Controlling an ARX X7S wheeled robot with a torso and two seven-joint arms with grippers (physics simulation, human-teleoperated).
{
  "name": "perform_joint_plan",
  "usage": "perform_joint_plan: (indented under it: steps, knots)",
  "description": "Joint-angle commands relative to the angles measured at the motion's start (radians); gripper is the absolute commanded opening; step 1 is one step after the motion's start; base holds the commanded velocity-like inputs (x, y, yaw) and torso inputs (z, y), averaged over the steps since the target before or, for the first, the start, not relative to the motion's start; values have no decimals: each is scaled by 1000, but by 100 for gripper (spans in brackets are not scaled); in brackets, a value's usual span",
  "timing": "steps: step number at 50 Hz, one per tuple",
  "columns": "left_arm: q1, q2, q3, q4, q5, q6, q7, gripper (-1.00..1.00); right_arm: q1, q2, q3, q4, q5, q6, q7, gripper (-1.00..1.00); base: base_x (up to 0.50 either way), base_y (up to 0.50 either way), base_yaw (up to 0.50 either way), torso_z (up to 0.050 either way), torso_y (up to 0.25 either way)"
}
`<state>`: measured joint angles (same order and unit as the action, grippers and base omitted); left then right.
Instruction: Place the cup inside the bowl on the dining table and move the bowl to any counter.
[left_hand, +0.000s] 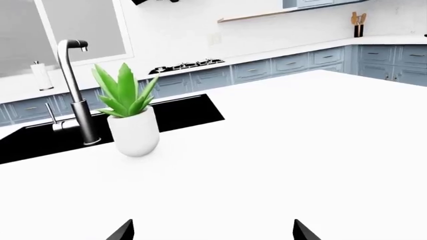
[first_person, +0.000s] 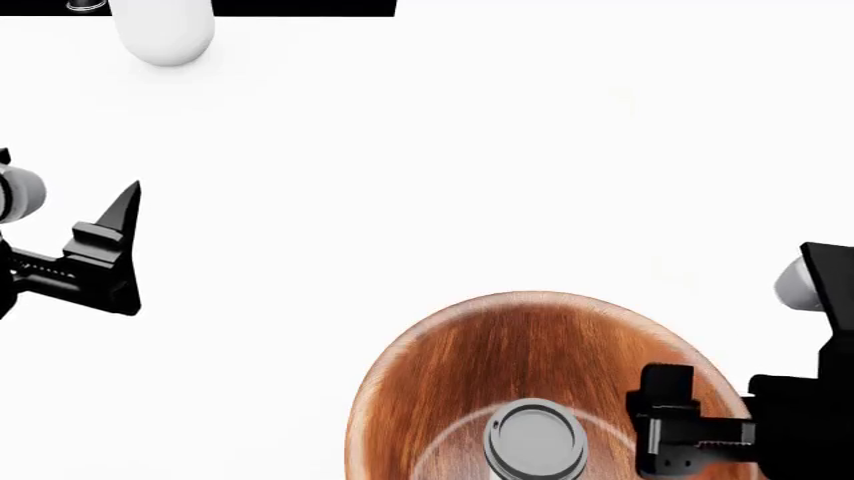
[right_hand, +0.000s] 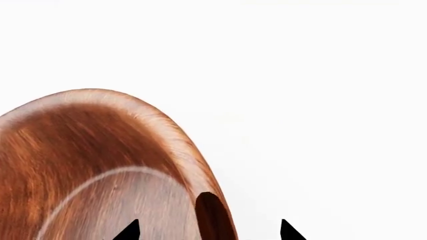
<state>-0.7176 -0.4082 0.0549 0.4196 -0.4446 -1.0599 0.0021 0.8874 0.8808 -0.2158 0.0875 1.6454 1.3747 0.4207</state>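
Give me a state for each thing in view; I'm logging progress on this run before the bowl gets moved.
cup: upright inside the bowl, lid on.
bowl: upright on the white surface, holding the cup.
left gripper: open, empty, away from the bowl.
right gripper: open, straddling the bowl's rim, one finger inside and one outside.
potted plant: upright beside the sink.
faucet: no water seen running.
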Motion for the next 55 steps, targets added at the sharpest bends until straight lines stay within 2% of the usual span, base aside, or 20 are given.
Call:
perform_joint_plan:
  steps: [1,5,6,16,28,49,55]
  knots:
    - [6,2,-6,-6,-2,2,6,100,-15,0,-10,-9,-23,-13,-31,100,0,0,0,0,0]
    - [9,0,-10,-3,-6,1,7,100,-15,6,-10,-20,-24,-17,-35,100,0,0,0,0,0]
    - [10,0,-9,-4,-6,2,6,100,-16,7,-11,-24,-24,-16,-38,-100,0,0,0,0,0]
    - [16,5,-7,0,-8,4,-1,100,5,5,-26,-33,-37,-19,-63,-100,0,0,0,0,0]
    - [22,5,-6,-2,-11,10,-4,100,-6,-12,33,13,34,-92,39,-100,0,0,0,0,0]
    - [33,2,-14,-20,-16,34,-2,100,181,12,55,84,50,-100,61,-100,0,0,0,0,0]
    - [45,-4,-17,-18,-16,40,-2,100,171,39,85,62,87,-110,83,-100,0,0,0,0,2]
